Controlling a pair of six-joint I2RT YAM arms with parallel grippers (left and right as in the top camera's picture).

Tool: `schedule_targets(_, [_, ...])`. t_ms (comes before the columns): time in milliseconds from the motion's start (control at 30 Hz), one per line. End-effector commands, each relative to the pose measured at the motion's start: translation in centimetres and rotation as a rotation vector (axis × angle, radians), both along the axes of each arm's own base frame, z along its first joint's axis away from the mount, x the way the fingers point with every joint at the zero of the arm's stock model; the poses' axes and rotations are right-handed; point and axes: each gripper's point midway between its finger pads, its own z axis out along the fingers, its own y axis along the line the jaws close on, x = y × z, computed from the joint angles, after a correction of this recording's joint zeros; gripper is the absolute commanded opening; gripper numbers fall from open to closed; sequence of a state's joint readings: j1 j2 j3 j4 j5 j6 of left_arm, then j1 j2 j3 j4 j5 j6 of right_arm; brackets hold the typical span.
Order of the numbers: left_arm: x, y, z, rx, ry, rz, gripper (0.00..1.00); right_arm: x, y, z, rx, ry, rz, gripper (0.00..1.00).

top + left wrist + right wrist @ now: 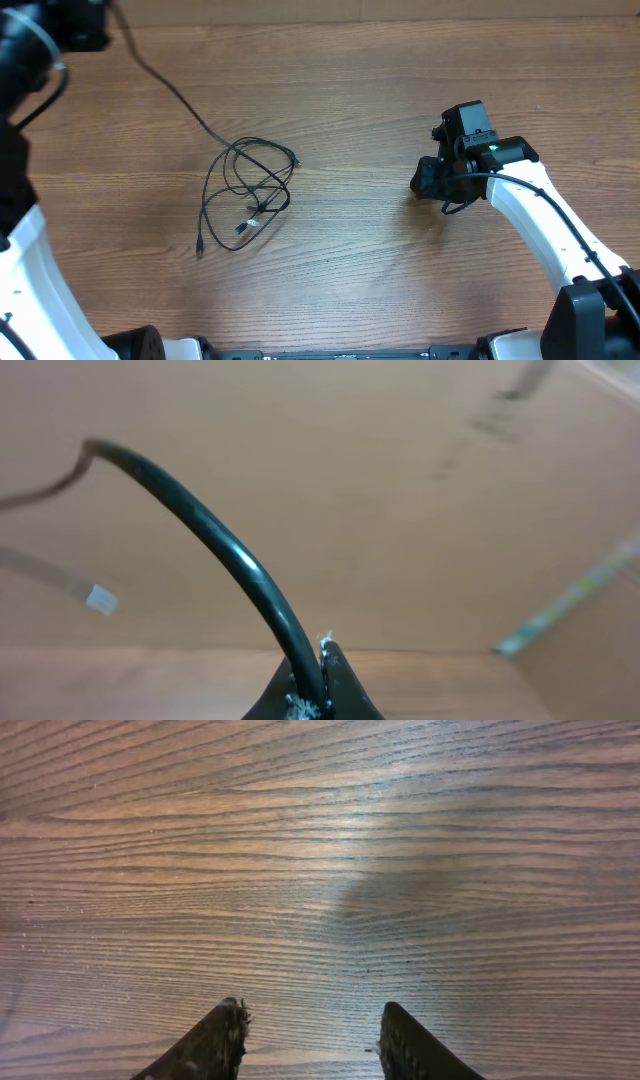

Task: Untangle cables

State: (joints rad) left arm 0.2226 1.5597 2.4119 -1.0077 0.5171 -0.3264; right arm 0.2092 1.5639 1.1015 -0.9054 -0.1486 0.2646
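Observation:
A bunch of thin black cables (250, 190) lies looped on the wooden table left of centre, with small plugs at its ends. One black cable (165, 82) runs from the bunch up to the top left corner, where the left arm is raised. My left gripper (318, 685) is shut on that cable (220, 550), which rises from between its fingers. My right gripper (312, 1040) is open and empty over bare wood, and in the overhead view (425, 180) it sits right of the bunch, well apart from it.
The wooden table (360, 80) fills the overhead view. The white right arm (540, 220) reaches in from the lower right, the white left arm (30, 270) stands along the left edge. A small white tab (100, 598) shows blurred in the left wrist view.

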Motion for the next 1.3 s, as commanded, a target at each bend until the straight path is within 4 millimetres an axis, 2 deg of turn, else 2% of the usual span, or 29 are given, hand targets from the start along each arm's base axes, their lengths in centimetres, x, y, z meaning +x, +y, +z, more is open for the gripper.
schedule_targets(0, [0.6, 6.1, -2.0, -0.036, 0.076, 0.184, 0.04, 0.6, -0.3, 0.5, -0.012, -0.025, -0.006, 0.42])
schedule_targets(300, [-2.2, 14.3, -2.0, -0.267, 0.098, 0.396, 0.04, 0.6, -0.3, 0.5, -0.012, -0.026, -0.006, 0.42])
schedule_targets(467, [-3.8, 18.4, -2.2, -0.274, 0.090, 0.553, 0.04, 0.6, -0.3, 0.5, -0.012, -0.025, -0.006, 0.42])
schedule_targets(600, [-5.2, 21.3, -2.8, -0.318, 0.098, 0.698, 0.04, 0.6, -0.3, 0.5, -0.012, -0.025, -0.006, 0.42])
schedule_targets(667, [-6.1, 22.7, -3.1, -0.411, 0.097, 0.777, 0.04, 0.6, -0.3, 0.5, -0.012, -0.025, -0.006, 0.42])
schedule_targets(733, [-6.6, 23.2, -3.1, -0.510, 0.086, 0.794, 0.04, 0.6, -0.3, 0.5, -0.012, -0.026, -0.006, 0.42])
schedule_targets(800, [-6.4, 22.6, -2.6, -0.563, 0.075, 0.738, 0.04, 0.7, -0.3, 0.5, -0.011, -0.028, -0.006, 0.42])
schedule_targets(900, [-5.4, 20.1, -1.5, -0.568, 0.070, 0.558, 0.04, 0.8, 0.1, 0.6, 0.010, -0.033, 0.000, 0.44])
schedule_targets(933, [-4.9, 18.4, -1.4, -0.580, 0.090, 0.459, 0.04, 0.9, 1.1, 0.9, 0.069, -0.037, 0.018, 0.48])
schedule_targets(1000, [-4.3, 16.1, -1.2, -0.578, 0.115, 0.329, 0.04, 0.9, 3.3, 1.7, 0.183, -0.049, 0.085, 0.49])
schedule_targets(1033, [-3.9, 13.9, -1.1, -0.571, 0.133, 0.221, 0.04, 0.3, 6.6, 3.5, 0.367, -0.080, 0.237, 0.49])
schedule_targets(1133, [-3.3, 11.3, -0.9, -0.557, 0.151, 0.120, 0.04, -1.4, 11.1, 7.1, 0.633, -0.149, 0.475, 0.51])
schedule_targets(1200, [-3.0, 9.7, -0.8, -0.557, 0.164, 0.060, 0.04, -2.2, 12.8, 8.2, 0.696, -0.186, 0.573, 0.53])
schedule_targets(1267, [-2.8, 8.1, -0.6, -0.549, 0.169, -0.001, 0.04, -2.7, 13.9, 8.2, 0.689, -0.212, 0.637, 0.56])
